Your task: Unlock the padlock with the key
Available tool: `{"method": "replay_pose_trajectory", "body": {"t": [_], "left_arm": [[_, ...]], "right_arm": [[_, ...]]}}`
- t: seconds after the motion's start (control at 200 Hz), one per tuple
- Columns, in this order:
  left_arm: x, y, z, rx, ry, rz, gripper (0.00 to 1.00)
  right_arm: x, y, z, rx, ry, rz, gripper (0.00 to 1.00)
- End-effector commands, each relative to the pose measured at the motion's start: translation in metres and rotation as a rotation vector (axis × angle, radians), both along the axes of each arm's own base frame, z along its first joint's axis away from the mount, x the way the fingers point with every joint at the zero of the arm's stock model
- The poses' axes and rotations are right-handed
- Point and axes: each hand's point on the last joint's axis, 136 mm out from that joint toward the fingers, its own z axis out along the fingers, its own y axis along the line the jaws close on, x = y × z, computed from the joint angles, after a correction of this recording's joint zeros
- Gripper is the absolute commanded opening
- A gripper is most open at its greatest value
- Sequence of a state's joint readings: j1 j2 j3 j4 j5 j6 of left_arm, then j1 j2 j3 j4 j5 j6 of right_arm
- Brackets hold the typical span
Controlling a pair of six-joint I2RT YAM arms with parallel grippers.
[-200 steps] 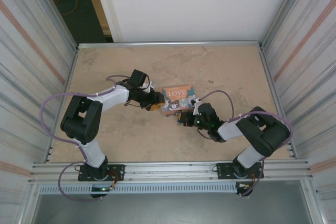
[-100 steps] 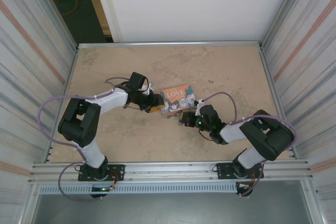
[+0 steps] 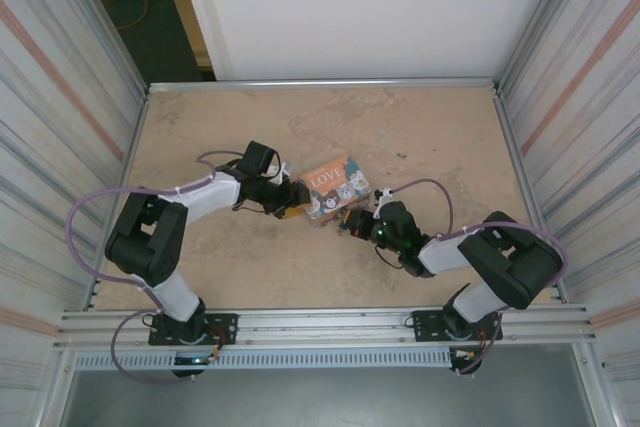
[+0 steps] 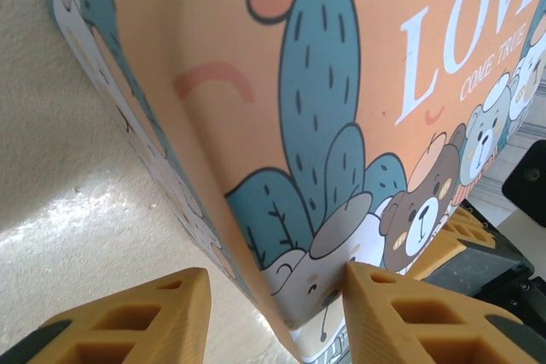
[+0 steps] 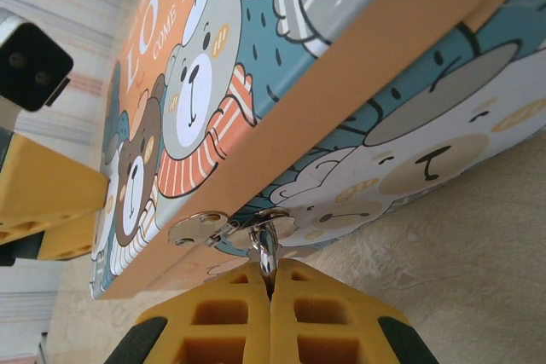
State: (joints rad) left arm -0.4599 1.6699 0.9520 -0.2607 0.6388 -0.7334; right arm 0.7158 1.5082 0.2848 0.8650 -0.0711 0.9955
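On the L, the left gripper [image 4: 275,283] stood about half open w/ the near corner of the orange cartoon box [image 3: 330,185] btwn its yellow fingers. It looked to me like a hold to steady it, though one pad seemed barely touching. The box sat mid-counter [image 3: 420,137], a bit askew, btwn the two arms. Over to the R, at the box's front edge, a small silvery hasp [image 5: 198,228] stuck out, and the padlock [image 5: 265,249] hung from it. Only its thin shackle loop was visible, the body tucked behind the fingers. The right gripper [image 5: 271,277] was pressed fully together right under that loop, which ran down into the seam btwn the pads. Whether it pinched the key, the lock body or just the shackle, I couldn't tell. Progress, as I judged it: box braced, R arm at the lock, shackle threaded thru the hasp, so not unlocked yet. Left to do: turn the key & free the shackle.
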Motion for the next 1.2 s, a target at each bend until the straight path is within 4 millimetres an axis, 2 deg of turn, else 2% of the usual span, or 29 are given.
{"method": "replay_pose_trajectory", "body": {"t": [0.0,1.197], "left_arm": [[-0.023,0.014,-0.02,0.079,0.082,0.011,0.44],[-0.033,0.02,-0.029,0.089,0.101,0.014,0.44]], "right_arm": [[0.018,0.006,0.038,0.105,-0.083,-0.064,0.0],[0.029,-0.001,0.034,0.095,-0.066,-0.125,0.0]]}}
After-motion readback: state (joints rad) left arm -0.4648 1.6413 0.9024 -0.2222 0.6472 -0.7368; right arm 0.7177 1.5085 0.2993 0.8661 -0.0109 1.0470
